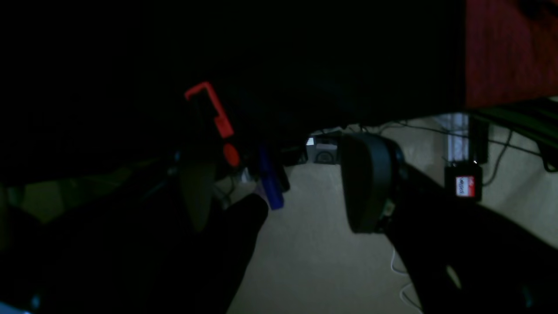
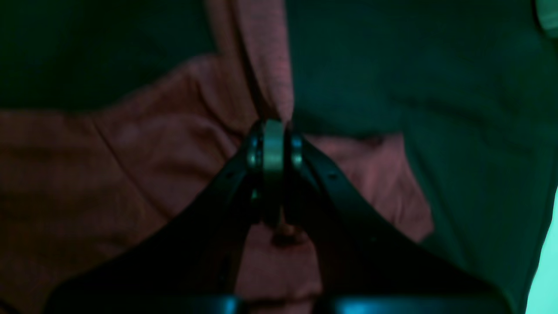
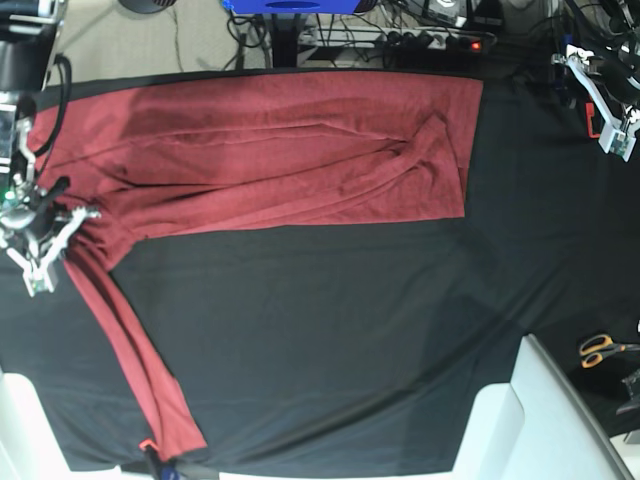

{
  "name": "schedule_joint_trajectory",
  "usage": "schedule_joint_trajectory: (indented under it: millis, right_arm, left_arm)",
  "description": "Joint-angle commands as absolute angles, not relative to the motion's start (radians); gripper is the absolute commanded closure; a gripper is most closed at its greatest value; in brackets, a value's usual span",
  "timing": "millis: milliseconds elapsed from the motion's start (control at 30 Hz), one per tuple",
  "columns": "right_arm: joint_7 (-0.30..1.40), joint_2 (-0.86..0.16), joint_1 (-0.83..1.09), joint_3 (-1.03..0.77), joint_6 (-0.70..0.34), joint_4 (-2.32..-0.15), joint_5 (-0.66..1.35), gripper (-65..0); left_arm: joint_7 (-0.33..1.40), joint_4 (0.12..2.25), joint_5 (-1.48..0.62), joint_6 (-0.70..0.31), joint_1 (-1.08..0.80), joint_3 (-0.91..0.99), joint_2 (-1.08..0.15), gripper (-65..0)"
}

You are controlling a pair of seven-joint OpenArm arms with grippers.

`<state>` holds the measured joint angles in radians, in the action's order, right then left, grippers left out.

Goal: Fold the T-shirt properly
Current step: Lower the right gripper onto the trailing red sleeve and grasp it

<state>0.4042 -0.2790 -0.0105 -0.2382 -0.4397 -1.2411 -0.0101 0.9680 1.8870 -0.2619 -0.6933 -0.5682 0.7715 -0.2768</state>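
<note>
The maroon T-shirt (image 3: 280,150) lies spread across the far half of the black-covered table (image 3: 330,330). One long sleeve (image 3: 135,370) trails down to the front left corner. At the table's left edge my right gripper (image 3: 62,225) is shut on a bunched fold of the T-shirt (image 2: 270,87) where that sleeve meets the body. In the right wrist view the jaws are pressed together with the fabric pinched at their tips. My left gripper (image 1: 283,192) hangs past the far right corner of the table (image 3: 612,125), open and holding nothing. A corner of the shirt (image 1: 505,52) shows beyond it.
Orange-handled scissors (image 3: 600,348) lie at the right edge. White panels stand at the front right (image 3: 540,420) and front left (image 3: 25,420). Cables and a power strip (image 3: 440,40) run behind the table. A clamp with a red jaw (image 1: 209,109) and a blue handle shows at the table edge.
</note>
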Motion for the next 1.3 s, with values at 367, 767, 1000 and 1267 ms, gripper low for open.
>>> schedule_joint_trajectory:
  millis: [367, 767, 1000, 1267]
  right_arm:
    - [0.506, -0.225, 0.166, -0.303, -0.446, -1.498, 0.001, 0.0]
    - [0.509, -0.208, 0.278, -0.302, -0.447, -1.5, 0.002, 0.0]
    - [0.509, -0.194, 0.283, -0.3, -0.447, -1.497, 0.002, 0.0]
    - [0.565, -0.185, 0.254, -0.302, -0.547, -1.494, 0.002, -6.9]
  left_arm:
    - [0.958, 1.897, -0.263, -0.698, -0.568, 0.78, -0.294, -43.1]
    - [0.958, 1.767, -0.266, -0.698, -0.519, 0.779, -0.295, -43.1]
    - [0.958, 1.764, -0.263, -0.698, -0.496, 0.779, -0.295, -43.1]
    - [0.958, 1.765, -0.268, -0.698, -0.492, 0.773, -0.295, -43.1]
